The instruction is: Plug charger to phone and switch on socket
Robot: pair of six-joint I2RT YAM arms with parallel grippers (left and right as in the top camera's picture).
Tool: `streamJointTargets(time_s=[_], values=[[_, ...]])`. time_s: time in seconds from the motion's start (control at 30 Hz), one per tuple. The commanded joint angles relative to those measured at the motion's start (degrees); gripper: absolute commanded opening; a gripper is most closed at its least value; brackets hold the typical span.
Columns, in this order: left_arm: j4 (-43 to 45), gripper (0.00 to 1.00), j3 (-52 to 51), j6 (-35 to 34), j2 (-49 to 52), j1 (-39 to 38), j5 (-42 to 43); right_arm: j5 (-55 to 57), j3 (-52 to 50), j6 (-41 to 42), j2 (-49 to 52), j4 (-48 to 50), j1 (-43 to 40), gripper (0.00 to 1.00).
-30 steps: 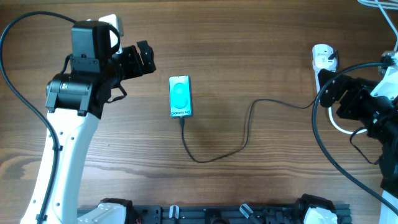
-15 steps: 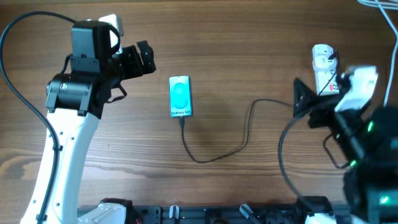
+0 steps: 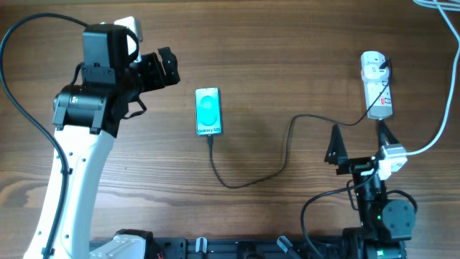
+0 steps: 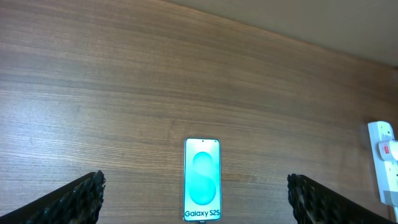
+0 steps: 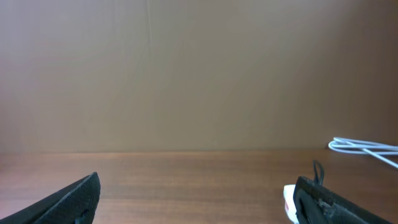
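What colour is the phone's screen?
The phone has a bright cyan-blue screen with a darker figure-eight shape and "Galaxy S25" text. It shows best in the left wrist view.

Brown wood-grain table (image 3: pixel 302 57) w/ plain tan wall (image 5: pixel 199 74) behind its far edge; light even, soft.

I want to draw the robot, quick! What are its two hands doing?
Left gripper: open, holding nothing.
Right gripper: open, holding nothing.
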Motion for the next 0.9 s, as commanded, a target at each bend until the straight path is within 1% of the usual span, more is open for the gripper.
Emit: streamJointTargets(time_s=[0.0, 0.03, 0.2, 0.87], values=[[0.17, 1.0, -0.04, -0.09, -0.42, 0.15, -0.76, 0.98, -3.82, 1.53, -3.74, 0.33, -0.04, 1.0], [0.17, 1.0, -0.04, -0.09, -0.42, 0.15, -0.76, 1.01, -5.01, 1.62, -4.42, 0.11, -0.04, 1.0], [0.17, 1.0, -0.04, -0.09, -0.42, 0.15, -0.76, 0.26, -4.94, 1.25, -4.39, -7.69, -0.02, 1.0], [0.17, 1.0, -0.04, -0.09, -0.42, 0.15, -0.76, -0.74, -4.94, 1.4, -4.37, -7.69, -0.02, 1.0]])
